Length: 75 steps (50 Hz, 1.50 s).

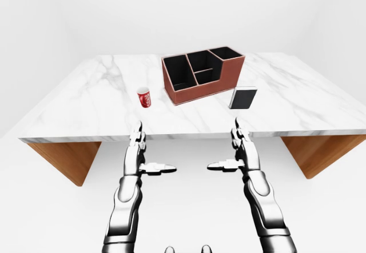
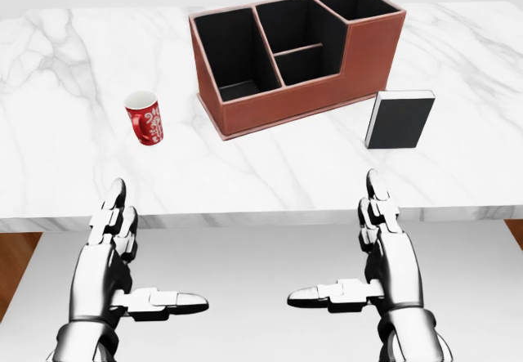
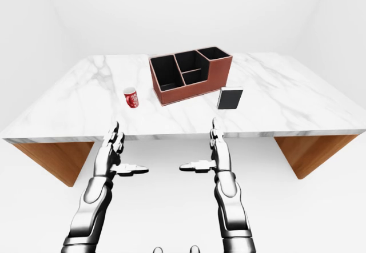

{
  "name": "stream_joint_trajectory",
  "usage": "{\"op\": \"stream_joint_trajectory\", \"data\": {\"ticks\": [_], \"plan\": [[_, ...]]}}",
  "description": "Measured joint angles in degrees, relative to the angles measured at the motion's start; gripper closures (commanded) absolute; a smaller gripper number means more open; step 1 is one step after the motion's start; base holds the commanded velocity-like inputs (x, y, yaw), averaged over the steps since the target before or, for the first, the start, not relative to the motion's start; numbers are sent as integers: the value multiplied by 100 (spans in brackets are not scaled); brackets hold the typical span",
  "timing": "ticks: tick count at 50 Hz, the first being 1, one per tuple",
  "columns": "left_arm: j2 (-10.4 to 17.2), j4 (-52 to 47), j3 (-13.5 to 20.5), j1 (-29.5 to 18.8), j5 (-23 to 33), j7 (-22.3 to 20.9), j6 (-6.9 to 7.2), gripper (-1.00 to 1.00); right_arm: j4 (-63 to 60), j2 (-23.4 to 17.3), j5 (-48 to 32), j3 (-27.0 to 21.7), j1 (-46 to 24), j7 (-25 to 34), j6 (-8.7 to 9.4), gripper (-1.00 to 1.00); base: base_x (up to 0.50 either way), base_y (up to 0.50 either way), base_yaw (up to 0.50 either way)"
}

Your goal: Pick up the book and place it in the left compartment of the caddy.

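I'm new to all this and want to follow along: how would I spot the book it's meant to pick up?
Find the white marble table, then the brown box with black compartments standing on it. Just to the box's right in the head view stands the book, apart from the box. It is the only flat black slab with a white edge; the other small thing is a red cup.

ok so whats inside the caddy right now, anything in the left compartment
The caddy looks empty: the left compartment shows only black lining. The near walls hide part of the floors of the other sections.

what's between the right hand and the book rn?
Nothing: the head view shows only bare marble table between the right hand and the book, which lies beside the caddy.
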Motion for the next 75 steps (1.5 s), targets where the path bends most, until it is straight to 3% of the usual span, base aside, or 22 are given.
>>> {"op": "stream_joint_trajectory", "data": {"ticks": [12,21,28,49,68,75], "plan": [[114,17,186,-145,-184,-189,98,-100,-114,-87,40,-115,-257,130,332,-100,0,0,0],[178,-118,277,-225,-257,-297,263,-100,-137,-115,5,-116,-397,219,370,-100,0,0,0],[249,-251,357,-369,-308,-370,481,-100,-237,-156,-55,-130,-530,300,370,-100,0,0,0],[522,-1048,657,-896,-623,-559,481,-100,-939,-344,-85,-300,-938,611,370,-100,0,0,0],[796,-1385,878,-1418,-873,-553,481,-100,-1490,-694,-75,-540,-1795,841,370,-100,0,0,0],[850,-1381,928,-1508,-927,-507,481,-100,-1513,-729,-10,-576,-1940,848,370,-100,-19,-44,0]]}}
